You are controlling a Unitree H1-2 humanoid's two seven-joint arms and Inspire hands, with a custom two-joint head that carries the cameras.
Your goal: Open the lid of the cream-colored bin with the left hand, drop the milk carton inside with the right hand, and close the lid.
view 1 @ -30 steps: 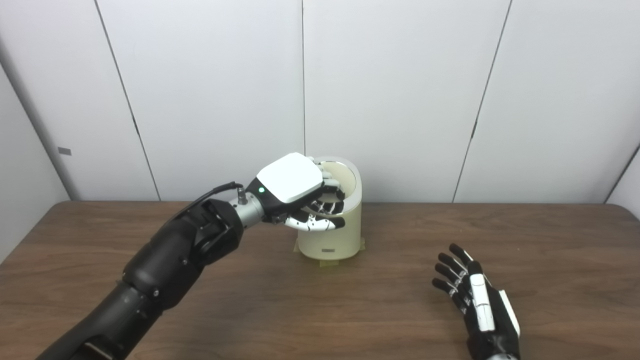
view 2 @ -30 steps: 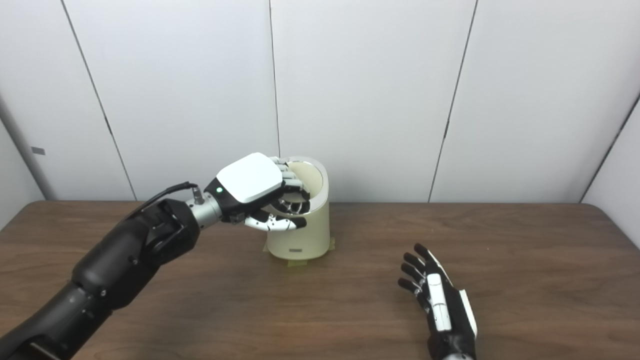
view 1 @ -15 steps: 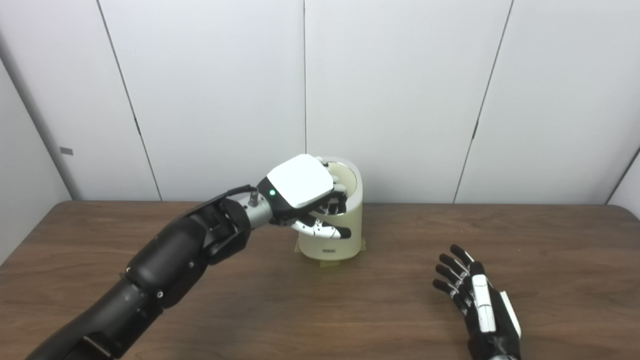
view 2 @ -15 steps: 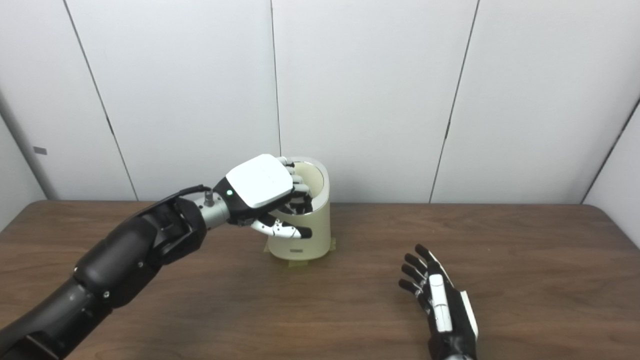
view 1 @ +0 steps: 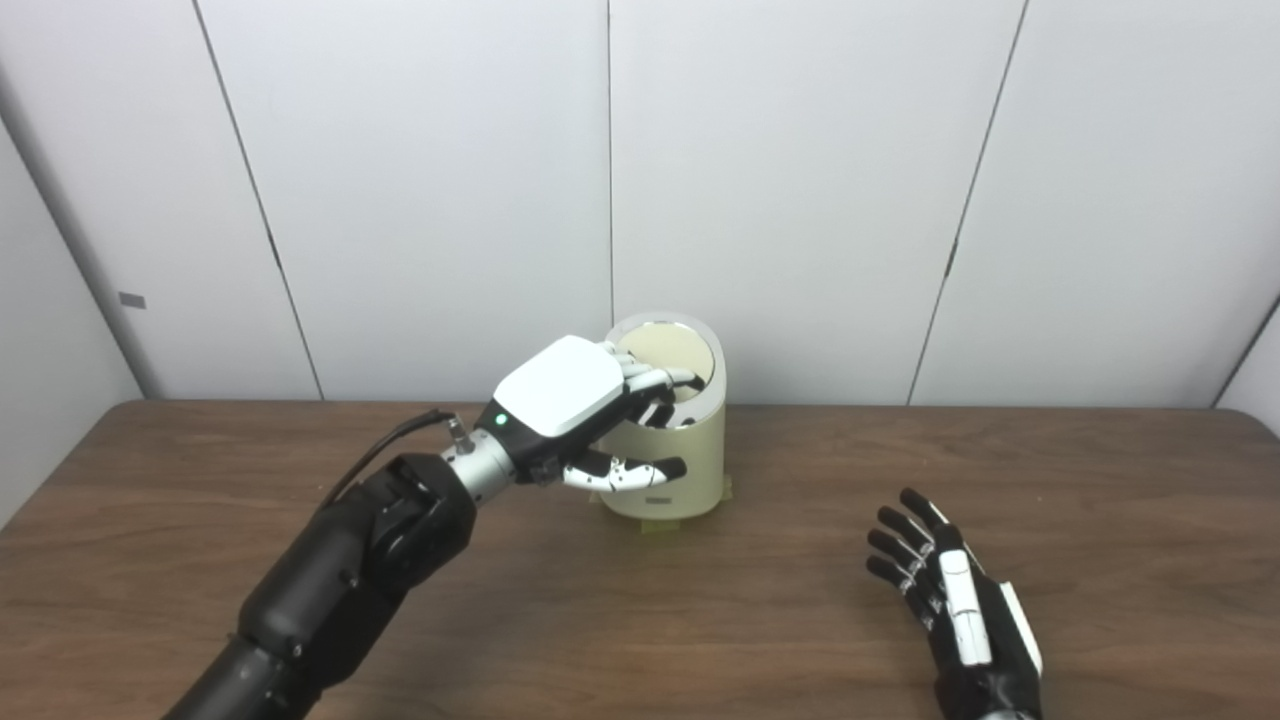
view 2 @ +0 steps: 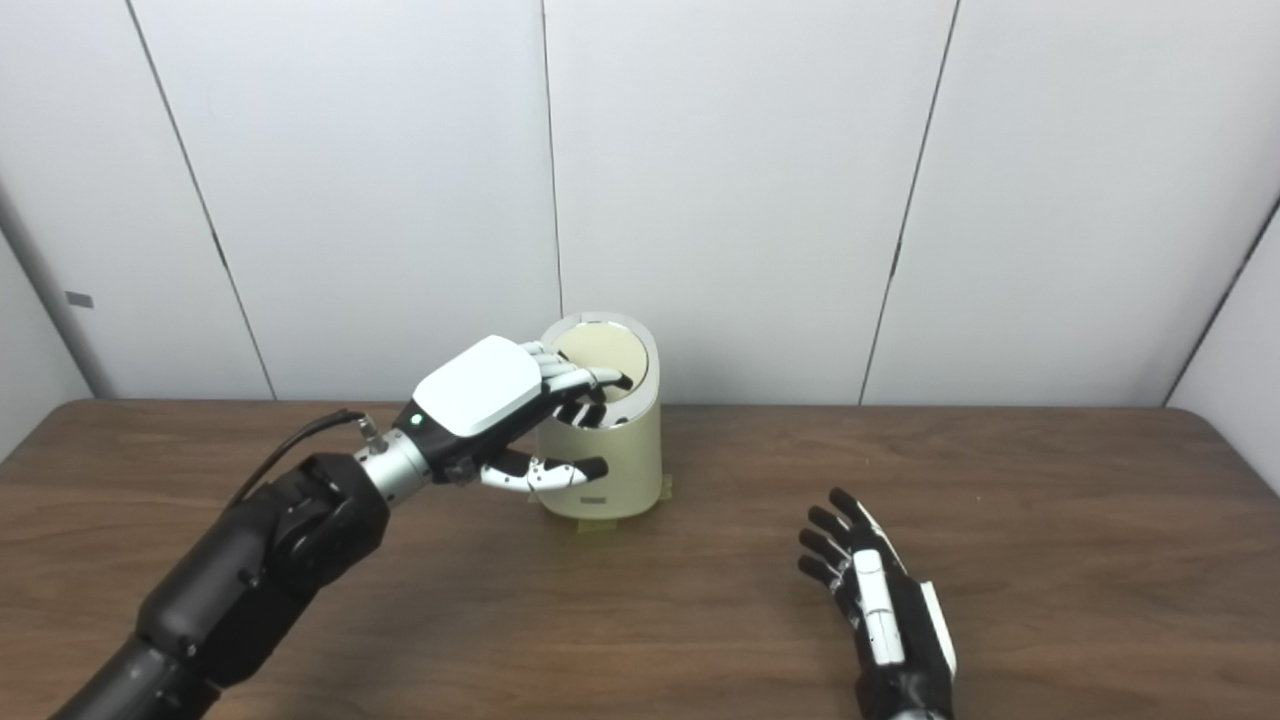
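A wide brown wooden table fills the lower half of the scene, backed by a wall of pale grey panels. The left arm, black and bulky, reaches in from the lower left toward the back of the table.

The cream-colored bin stands upright near the table's far edge, close to the wall, on a small yellowish pad that shows at its foot. Its round lid sits in the sloped top, facing the camera; whether it is fully seated cannot be told.

The left hand, with its white back plate upward, is at the bin's near-left side. Its fingers curl loosely over the rim with gaps between them, and its thumb stretches across the bin's front wall; it grips nothing, though whether the fingertips touch the rim is unclear.

The right hand rests low over the table at the lower right, well apart from the bin, fingers spread and empty.

The milk carton is nowhere visible.
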